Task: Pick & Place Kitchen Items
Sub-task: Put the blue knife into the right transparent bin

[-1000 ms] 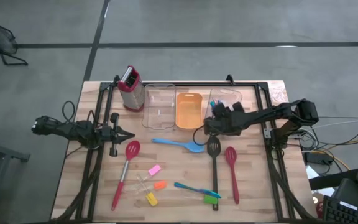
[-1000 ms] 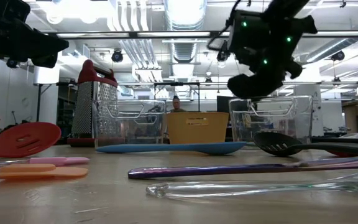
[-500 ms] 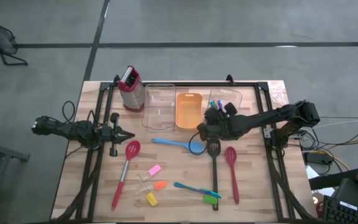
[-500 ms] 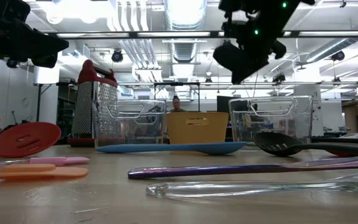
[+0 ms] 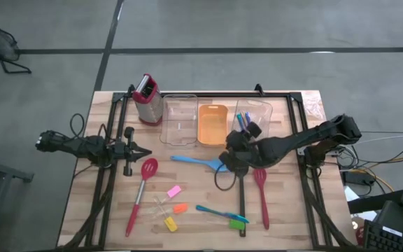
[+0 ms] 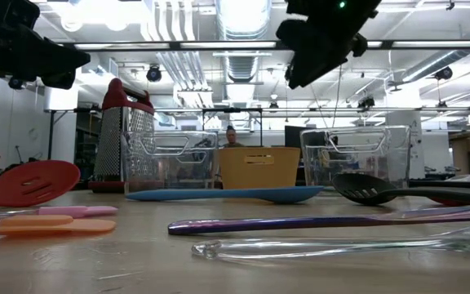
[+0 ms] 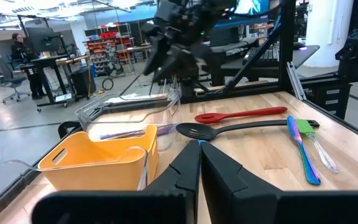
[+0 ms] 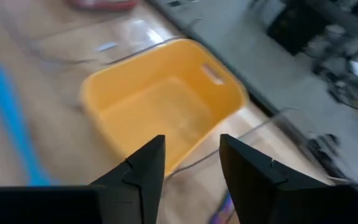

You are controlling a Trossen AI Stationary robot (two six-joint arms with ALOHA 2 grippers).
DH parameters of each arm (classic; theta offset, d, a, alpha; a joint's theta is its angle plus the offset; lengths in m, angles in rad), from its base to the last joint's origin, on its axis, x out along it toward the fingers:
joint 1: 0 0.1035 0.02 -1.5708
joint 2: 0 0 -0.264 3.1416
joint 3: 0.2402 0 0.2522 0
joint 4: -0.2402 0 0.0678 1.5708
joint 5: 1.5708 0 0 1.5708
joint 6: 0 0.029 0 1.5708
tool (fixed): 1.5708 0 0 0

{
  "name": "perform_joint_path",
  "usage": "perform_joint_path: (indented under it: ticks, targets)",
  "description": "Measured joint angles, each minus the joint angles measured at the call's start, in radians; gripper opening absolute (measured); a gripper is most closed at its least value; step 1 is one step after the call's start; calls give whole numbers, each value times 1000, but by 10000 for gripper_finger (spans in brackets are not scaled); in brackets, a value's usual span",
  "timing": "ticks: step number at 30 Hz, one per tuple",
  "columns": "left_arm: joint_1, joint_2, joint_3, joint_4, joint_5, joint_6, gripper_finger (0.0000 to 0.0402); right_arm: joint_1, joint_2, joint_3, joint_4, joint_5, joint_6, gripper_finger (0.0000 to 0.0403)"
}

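My right gripper (image 5: 229, 158) (image 8: 191, 144) hangs open and empty above the table's middle, over the blue spoon's (image 5: 198, 162) bowl and the black slotted spoon's (image 5: 241, 187) head. A red spoon (image 5: 261, 186) lies right of the black one. The red slotted spoon (image 5: 141, 187), the pink (image 5: 173, 190), orange (image 5: 180, 208), yellow (image 5: 170, 224) and green (image 5: 238, 225) pieces and teal-handled cutlery (image 5: 214, 211) lie flat toward the near edge. My left gripper (image 5: 143, 152) (image 7: 199, 148) waits shut at the left.
At the back stand a grater (image 5: 146, 98), a clear bin (image 5: 179, 120), the orange tray (image 5: 213, 123) and a second clear bin (image 5: 255, 112) with blue and purple cutlery inside. Black frame rails run along the table's left and right sides.
My right gripper has drawn back from over the right clear bin toward the table's near edge and a little left. It now hangs over the blue spoon's bowl and the black slotted spoon's head. The things on the table lie as before.
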Motion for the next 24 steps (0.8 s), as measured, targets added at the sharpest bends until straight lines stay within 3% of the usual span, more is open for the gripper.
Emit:
perform_joint_path:
  ticks: [15,24]
  targets:
    - [0,0,0,0,0,0,19,141,0,-5,246,-211,-221,198]
    - [0,0,0,0,0,0,19,220,1,-24,382,-302,-259,191]
